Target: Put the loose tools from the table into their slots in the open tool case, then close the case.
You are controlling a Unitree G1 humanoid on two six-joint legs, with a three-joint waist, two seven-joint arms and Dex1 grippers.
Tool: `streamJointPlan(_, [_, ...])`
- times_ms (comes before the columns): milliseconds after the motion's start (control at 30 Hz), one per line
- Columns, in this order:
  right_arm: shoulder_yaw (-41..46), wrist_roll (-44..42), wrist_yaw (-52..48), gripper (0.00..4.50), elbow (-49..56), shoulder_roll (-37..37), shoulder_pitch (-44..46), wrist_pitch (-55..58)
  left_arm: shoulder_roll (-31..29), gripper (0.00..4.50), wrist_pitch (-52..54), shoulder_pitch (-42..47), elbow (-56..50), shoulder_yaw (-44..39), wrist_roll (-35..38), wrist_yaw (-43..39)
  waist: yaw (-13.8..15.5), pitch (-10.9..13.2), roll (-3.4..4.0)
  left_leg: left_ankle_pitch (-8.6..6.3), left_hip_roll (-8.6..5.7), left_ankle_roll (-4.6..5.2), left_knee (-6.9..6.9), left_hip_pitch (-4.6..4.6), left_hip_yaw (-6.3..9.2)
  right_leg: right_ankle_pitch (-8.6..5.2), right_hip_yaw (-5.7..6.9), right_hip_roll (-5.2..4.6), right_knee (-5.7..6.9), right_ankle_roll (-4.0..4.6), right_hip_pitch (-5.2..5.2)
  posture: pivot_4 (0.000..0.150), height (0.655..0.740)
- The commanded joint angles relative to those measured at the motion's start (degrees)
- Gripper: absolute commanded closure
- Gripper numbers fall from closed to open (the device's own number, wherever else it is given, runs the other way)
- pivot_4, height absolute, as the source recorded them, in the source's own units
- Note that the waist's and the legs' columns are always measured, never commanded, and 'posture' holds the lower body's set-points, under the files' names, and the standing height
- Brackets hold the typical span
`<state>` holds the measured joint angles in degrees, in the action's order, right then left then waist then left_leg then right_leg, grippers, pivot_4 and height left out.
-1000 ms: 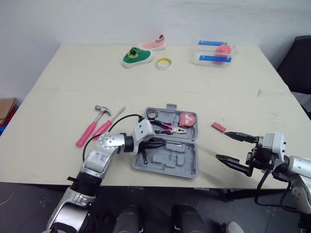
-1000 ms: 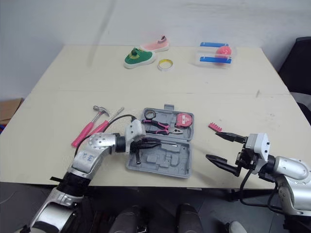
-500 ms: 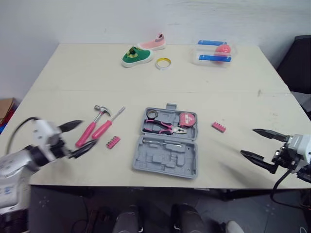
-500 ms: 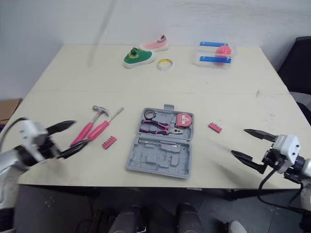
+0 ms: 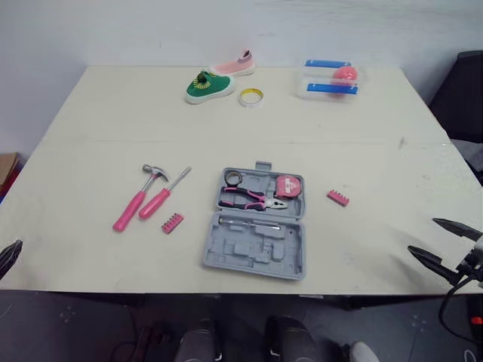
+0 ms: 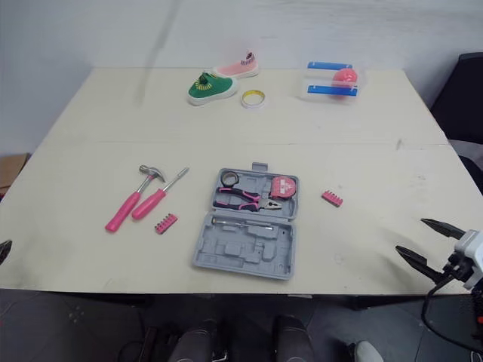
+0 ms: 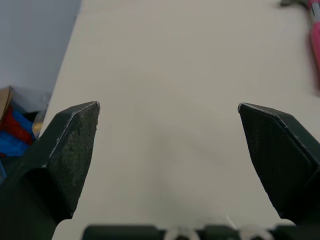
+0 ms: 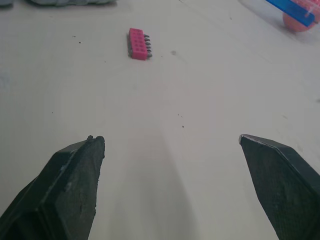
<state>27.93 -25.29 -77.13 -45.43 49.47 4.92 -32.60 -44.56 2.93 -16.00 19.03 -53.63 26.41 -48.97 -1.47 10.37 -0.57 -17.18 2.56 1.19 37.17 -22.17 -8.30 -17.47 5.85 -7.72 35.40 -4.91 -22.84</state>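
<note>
tool case (image 5: pixel 256 241) open, ahead-left of right gripper (image 8: pixel 169 139) | hammer (image 5: pixel 136 204), screwdriver (image 5: pixel 162 197) loose ahead-right of left gripper (image 7: pixel 169 105) | bit strip (image 8: pixel 137 44) ahead of right gripper | grip: wide open, empty, both sides | step: pre-pick | next: reach, grasp hammer

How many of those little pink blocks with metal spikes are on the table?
2. One bit holder lies left of the open tool case, beside the screwdriver handle. The other bit holder lies right of the case, apart from it. None seems hidden.

Hammer (image 5: pixel 137 204) left of tool case (image 5: pixel 256 233)
</note>
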Motion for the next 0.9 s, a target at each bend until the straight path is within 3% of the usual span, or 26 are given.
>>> streamJointPlan(33, [1.17,-2.37,-1.61,0.00,1.21,0.27,1.80,-0.14,0.06,0.02,-0.50,0.36,-2.49,-0.40,1.68,0.43,-0.17,0.01,0.02,0.01,0.00,-0.01,0.00,0.00,0.00,0.00,-0.01,0.00,0.01,0.00,0.00,0.150,0.7400])
streamJointPlan(167, [-1.27,-5.34,-1.52,0.00,9.76,-3.45,3.73,4.87,0.05,0.02,2.28,2.15,-7.71,3.61,2.10,0.97,-0.32,0.01,0.02,0.07,0.12,-0.12,-0.04,0.02,0.00,0.00,0.02,0.07,0.03,0.01,0.00,0.150,0.7400])
streamJointPlan(300, [-4.92,-9.05,-0.78,0.00,24.33,-7.72,3.27,12.20,-2.44,0.02,12.21,5.37,-14.19,9.39,3.48,1.87,-0.19,0.02,0.04,0.14,0.15,-0.21,-0.04,0.02,0.01,0.00,0.00,0.10,0.17,0.05,-0.05,0.150,0.7400])
streamJointPlan(500, [-7.06,-9.96,2.07,0.00,34.46,-9.76,2.50,17.47,-6.11,0.02,22.07,8.28,-16.92,14.49,3.49,2.12,-0.13,0.02,0.05,0.22,0.12,-0.36,-0.08,-0.03,-0.06,-0.01,0.07,0.11,0.18,0.07,-0.12,0.150,0.7400])
streamJointPlan(667, [-10.43,-10.88,1.81,0.00,41.20,-11.83,3.97,20.13,-9.16,0.02,27.44,19.01,-13.06,26.71,-1.12,3.02,-0.01,0.03,0.03,0.24,0.12,-0.29,-0.02,-0.03,-0.09,0.00,0.12,0.16,0.23,0.06,-0.11,0.150,0.7400])
streamJointPlan(900, [-11.43,-11.15,1.32,0.00,43.86,-12.40,4.18,20.66,-8.89,0.02,28.82,27.52,-7.01,33.96,-5.67,5.30,-0.19,0.04,0.01,0.40,0.11,-0.48,-0.07,-0.04,-0.19,0.01,0.12,0.22,0.33,0.06,-0.23,0.150,0.7400])
